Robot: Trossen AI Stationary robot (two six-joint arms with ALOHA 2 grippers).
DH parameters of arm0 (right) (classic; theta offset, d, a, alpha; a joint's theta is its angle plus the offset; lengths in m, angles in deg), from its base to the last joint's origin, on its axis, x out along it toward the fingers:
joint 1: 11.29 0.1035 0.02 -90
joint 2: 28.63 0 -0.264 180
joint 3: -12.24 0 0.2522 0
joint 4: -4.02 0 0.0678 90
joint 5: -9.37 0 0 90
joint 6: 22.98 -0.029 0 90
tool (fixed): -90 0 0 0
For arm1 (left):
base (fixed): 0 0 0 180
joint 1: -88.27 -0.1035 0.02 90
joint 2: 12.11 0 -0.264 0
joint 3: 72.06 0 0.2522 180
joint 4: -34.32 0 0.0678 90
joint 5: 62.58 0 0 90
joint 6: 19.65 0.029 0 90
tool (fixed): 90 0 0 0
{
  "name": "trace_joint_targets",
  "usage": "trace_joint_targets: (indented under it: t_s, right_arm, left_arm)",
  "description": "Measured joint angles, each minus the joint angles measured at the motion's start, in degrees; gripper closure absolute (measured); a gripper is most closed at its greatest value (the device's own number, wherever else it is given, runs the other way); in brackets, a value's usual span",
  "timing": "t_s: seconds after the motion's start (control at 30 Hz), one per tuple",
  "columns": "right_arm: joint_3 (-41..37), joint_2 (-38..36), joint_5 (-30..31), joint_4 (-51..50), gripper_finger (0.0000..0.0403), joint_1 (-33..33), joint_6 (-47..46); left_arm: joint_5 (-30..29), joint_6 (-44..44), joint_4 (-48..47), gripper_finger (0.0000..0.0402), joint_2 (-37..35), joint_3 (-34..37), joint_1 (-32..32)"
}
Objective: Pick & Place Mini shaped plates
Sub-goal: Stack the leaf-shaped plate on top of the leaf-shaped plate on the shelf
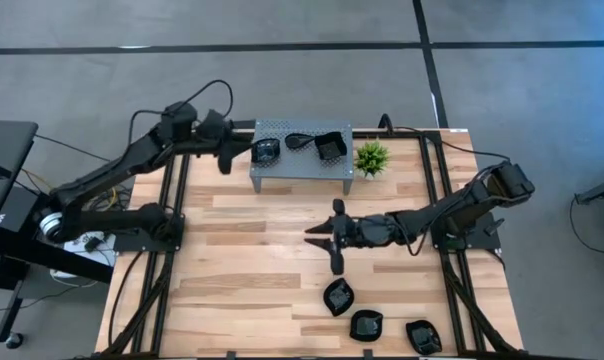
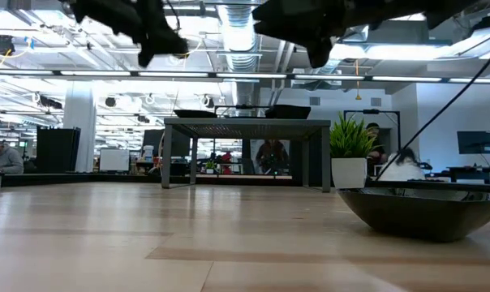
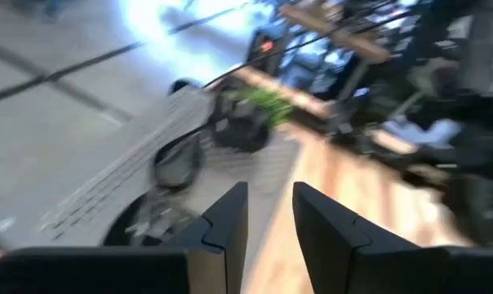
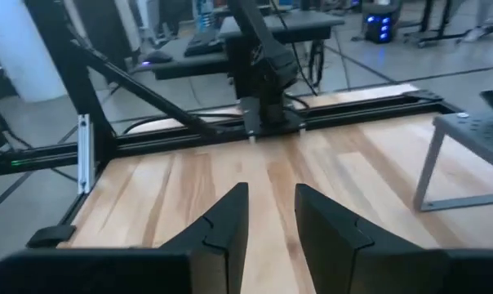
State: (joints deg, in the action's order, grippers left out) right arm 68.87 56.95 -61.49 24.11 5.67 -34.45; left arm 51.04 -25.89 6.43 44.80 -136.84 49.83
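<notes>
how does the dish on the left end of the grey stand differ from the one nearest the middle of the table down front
The left-end dish sits raised on the grey perforated stand, close beside the left gripper; the front dish lies directly on the wooden table, with the right gripper in the air just beyond it. The left-end dish looks rounded, while the front dish comes to a point like a leaf. Both are small, glossy and black.

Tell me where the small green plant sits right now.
In the high view the small green plant stands on the wooden table near its far edge, just right of the grey perforated stand, which carries three black plates.
</notes>
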Motion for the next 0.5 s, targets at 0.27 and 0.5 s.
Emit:
trace_joint_targets:
  t_s: [0.27, 0.5]
  right_arm:
    - [8.6, 0.0, -6.3, -14.0, 0.0285, 2.7, 0.1]
    - [19.5, 0.0, -0.8, -40.3, 0.0236, 9.8, -5.9]
  left_arm:
    - [0.5, 0.0, 0.0, 0.0302, -7.0, 1.3, 6.4]
    - [0.5, 0.0, 0.0, 0.0302, -7.7, 4.2, 10.1]
